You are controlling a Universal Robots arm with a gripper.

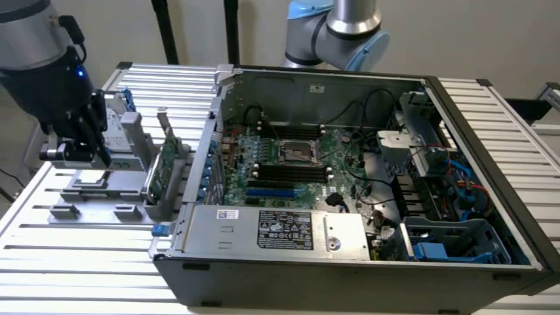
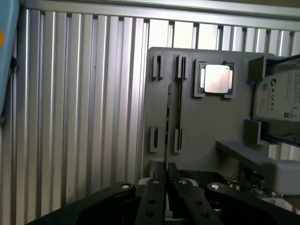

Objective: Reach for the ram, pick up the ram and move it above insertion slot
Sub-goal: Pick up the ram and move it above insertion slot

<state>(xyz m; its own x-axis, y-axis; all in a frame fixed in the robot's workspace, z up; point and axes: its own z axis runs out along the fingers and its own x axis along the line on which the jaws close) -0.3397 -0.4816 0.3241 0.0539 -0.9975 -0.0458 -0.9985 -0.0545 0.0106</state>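
Observation:
The ram [image 2: 169,117] is held above the grey parts holder [image 2: 206,126], seen edge-on as a thin dark strip between pairs of small clips. My gripper [image 2: 165,180] grips the ram's near end. Its two black fingers [image 2: 159,174] are pressed close together with the thin ram between them. In the exterior view the gripper [image 1: 92,161] hovers over the holder [image 1: 96,197] at the exterior view's left, outside the open computer case [image 1: 490,118]. The black memory slots [image 1: 293,172] lie on the green motherboard beside the processor socket.
On the holder sit a silver processor chip [image 2: 216,78], a hard drive [image 2: 280,96] and an upright wide green expansion card [image 1: 166,167]. A ribbed aluminium table [image 2: 79,117] carries everything. A second arm [image 1: 337,29] stands behind the case.

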